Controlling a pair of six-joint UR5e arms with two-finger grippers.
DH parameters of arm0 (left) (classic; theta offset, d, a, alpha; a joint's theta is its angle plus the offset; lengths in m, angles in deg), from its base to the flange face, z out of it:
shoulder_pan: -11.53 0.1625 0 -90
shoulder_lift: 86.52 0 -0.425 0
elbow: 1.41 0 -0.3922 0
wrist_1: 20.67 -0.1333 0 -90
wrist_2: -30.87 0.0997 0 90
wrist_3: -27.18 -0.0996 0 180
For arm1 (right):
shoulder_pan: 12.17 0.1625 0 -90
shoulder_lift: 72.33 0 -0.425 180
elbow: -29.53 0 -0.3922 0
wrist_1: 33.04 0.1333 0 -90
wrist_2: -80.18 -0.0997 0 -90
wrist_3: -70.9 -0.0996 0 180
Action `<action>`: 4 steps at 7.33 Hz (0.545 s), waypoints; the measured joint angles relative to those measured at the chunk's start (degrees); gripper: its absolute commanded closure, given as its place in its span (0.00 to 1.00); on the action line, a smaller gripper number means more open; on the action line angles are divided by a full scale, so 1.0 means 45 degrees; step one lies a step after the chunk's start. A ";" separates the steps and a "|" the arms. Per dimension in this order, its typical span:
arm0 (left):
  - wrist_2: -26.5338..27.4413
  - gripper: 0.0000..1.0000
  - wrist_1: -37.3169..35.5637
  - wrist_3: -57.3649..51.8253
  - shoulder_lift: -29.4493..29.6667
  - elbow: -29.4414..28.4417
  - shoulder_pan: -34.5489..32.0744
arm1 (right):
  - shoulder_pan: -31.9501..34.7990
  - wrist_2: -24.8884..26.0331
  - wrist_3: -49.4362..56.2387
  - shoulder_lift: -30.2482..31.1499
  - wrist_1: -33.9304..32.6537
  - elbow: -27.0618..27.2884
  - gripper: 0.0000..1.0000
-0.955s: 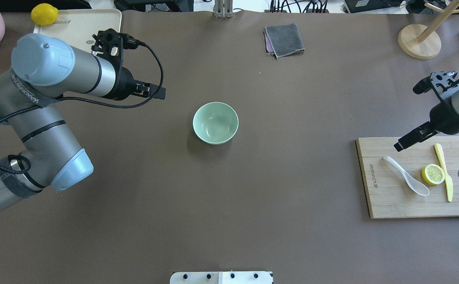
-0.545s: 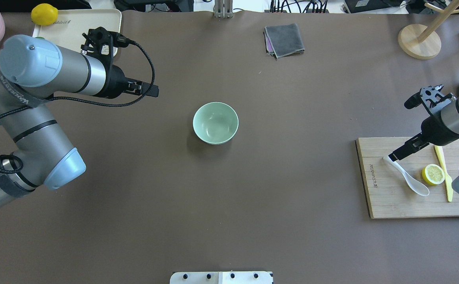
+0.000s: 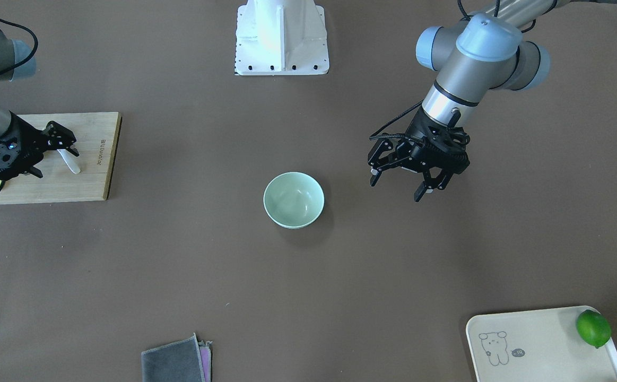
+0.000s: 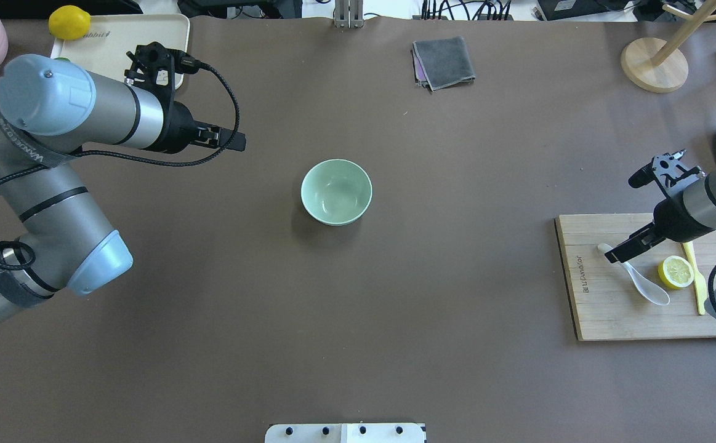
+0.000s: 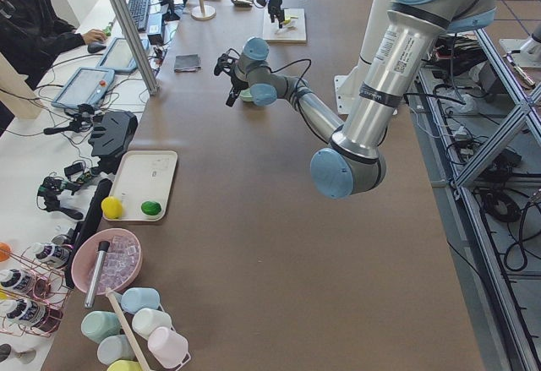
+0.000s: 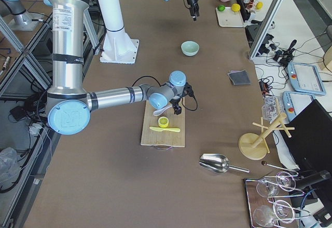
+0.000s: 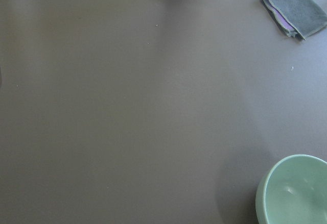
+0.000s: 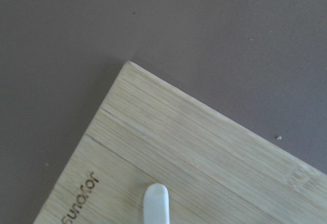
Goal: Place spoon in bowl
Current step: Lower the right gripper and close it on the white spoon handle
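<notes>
Brown matting covers the worktop [image 4: 394,320], and the job is at its first step: getting hold of the spoon [image 4: 639,283]. That white spoon lies on a bamboo board [image 4: 604,320] at the right edge of the worktop. Its scoop is toward the robot's edge and its handle slants away toward the middle. The right pincer [image 4: 613,255] hangs low at the handle's tip. In the front view its jaws look parted and clamped on nothing, and the wrist camera shows the handle end just under it. The bowl [image 4: 336,192] sits empty in the middle of the worktop, well apart from the board. The left pincer [image 3: 396,190] hovers wide open near the bowl, on the side toward the left edge, and holds nothing.

Next, I judge, the right pincer must settle over the handle and close on it. The handle is short, thick and glossy, so a grip too near the tip could slip or let the scoop swing. A lemon half [image 4: 676,272] lies just beside the scoop, with a yellow knife [image 4: 696,277] beyond it. The lift should therefore go straight up before crossing to the bowl.

A folded grey cloth [image 4: 444,61] lies near the far edge. A cream tray [image 3: 541,345] with a lime [image 3: 593,328] sits at the far left corner, and a wooden stand [image 4: 653,64] at the far right corner. Beyond the far edge a person [image 5: 25,16] works at a desk with a keyboard.
</notes>
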 measured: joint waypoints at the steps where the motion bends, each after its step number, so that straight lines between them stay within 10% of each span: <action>1: 0.0000 0.02 -0.0001 -0.0001 -0.0007 -0.0007 0.0026 | -0.0204 0.0267 -0.0414 0.0060 0.0042 0.0070 0.00; 4: 0.0000 0.02 -0.0001 -0.0001 -0.0020 -0.0060 0.0055 | -0.0769 0.0937 -0.1041 0.0611 0.0066 0.0796 0.00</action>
